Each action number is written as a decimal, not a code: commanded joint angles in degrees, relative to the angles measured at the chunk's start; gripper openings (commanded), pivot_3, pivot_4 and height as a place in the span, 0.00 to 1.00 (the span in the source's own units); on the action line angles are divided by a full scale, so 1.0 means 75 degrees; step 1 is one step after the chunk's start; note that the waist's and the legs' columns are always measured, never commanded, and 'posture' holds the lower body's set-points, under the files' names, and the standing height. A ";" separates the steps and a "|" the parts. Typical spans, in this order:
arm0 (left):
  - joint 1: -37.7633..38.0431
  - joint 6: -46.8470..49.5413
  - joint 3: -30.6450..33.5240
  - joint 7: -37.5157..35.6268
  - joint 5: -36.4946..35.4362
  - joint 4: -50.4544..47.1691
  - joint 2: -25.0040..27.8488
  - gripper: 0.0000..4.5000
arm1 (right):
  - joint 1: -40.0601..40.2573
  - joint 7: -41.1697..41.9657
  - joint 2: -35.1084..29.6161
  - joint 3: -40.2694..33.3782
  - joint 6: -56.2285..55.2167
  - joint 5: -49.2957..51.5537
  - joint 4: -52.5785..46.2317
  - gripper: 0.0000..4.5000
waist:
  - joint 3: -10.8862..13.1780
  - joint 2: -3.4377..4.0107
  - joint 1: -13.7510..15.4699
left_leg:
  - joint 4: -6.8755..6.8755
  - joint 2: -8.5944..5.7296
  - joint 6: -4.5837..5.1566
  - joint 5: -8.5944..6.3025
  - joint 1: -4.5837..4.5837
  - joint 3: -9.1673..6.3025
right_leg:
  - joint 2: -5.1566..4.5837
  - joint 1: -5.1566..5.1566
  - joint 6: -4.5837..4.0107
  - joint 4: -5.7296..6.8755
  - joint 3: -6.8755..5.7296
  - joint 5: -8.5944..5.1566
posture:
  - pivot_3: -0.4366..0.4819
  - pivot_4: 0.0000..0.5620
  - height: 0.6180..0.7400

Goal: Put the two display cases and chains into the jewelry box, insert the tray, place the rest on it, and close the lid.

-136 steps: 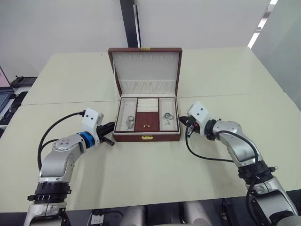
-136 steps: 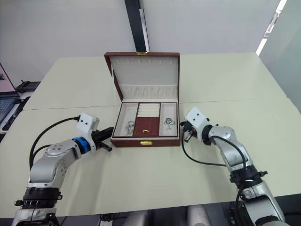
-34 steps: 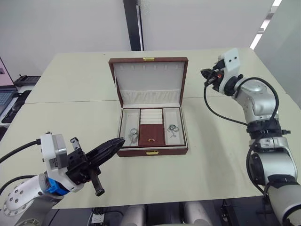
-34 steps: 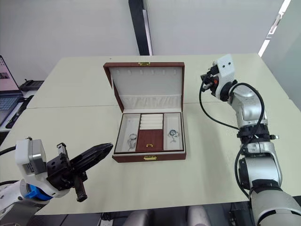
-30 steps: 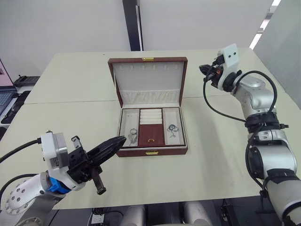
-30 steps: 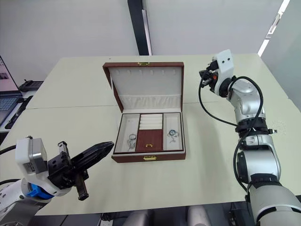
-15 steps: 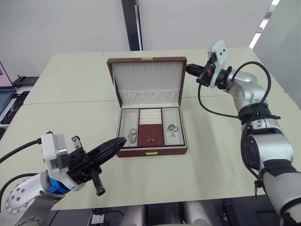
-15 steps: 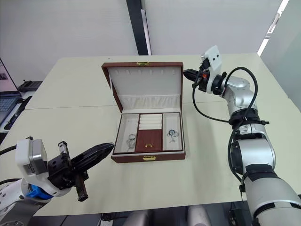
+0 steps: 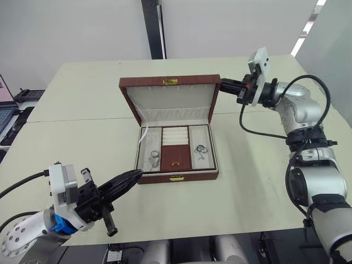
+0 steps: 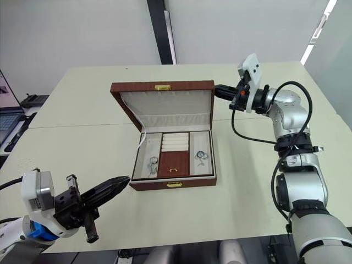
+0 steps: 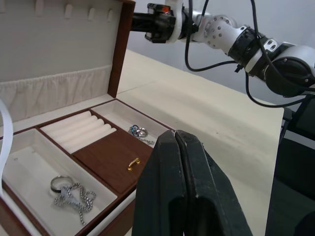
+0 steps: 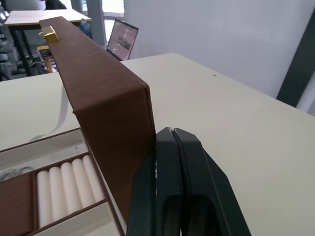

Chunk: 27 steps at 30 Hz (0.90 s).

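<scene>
The jewelry box [image 9: 177,177] sits mid-table with the tray [image 9: 175,155] seated inside it. A ring-topped chain [image 9: 153,158] lies in the tray's left compartment and a second silvery piece [image 9: 201,149] in the right one. The lid [image 9: 170,82] leans forward over the box, its gold clasp [image 12: 49,33] at the upper edge. My right gripper [image 9: 224,83] is shut, its tips against the lid's back by the right corner [image 12: 103,98]. Shut as well, my left gripper [image 9: 132,177] hovers just off the box's front left corner. The two display cases are hidden.
The box stands on a pale table [image 9: 258,181] with a seam running across its middle. A laptop [image 9: 4,104] sits on a separate desk at the far left. A black pillar [image 9: 151,27] rises behind the table.
The lid has tipped forward from upright. My right gripper swung in from the right to the lid's back corner. My left arm has risen higher.
</scene>
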 commanded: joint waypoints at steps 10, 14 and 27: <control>0.0123 -0.0172 0.0706 -0.0529 0.0013 0.0507 0.0425 0.00 | 0.0815 0.0961 -0.1232 0.0266 0.1559 0.0792 -0.2685 0.00 | 0.0002 0.0002 0.0004 | 0.0000 -0.0001 0.0031 -0.0018 0.0000 -0.0009 | -0.0001 0.0002 0.0000 -0.0002 -0.0002 0.0000 | 0.48 0.27 1.00; -0.0431 -0.0096 0.1015 -0.0638 0.0055 0.1184 0.0927 0.00 | 0.1116 0.0585 -0.1361 0.0152 0.1912 0.0923 -0.3352 0.00 | 0.0005 0.0007 0.0010 | 0.0000 0.0000 0.0032 -0.0018 0.0001 -0.0008 | 0.0000 0.0000 0.0000 -0.0001 -0.0003 0.0000 | 0.48 0.27 1.00; -0.2823 0.0948 0.0567 0.1882 0.1236 0.3161 0.1271 0.00 | 0.3817 -0.1163 -0.2145 -0.1369 0.2208 0.1096 -0.5922 0.00 | 0.0010 0.0002 0.0059 | 0.0006 -0.0011 0.0035 -0.0020 -0.0003 -0.0041 | -0.0006 0.0007 0.0002 -0.0002 -0.0015 0.0001 | 0.48 0.27 1.00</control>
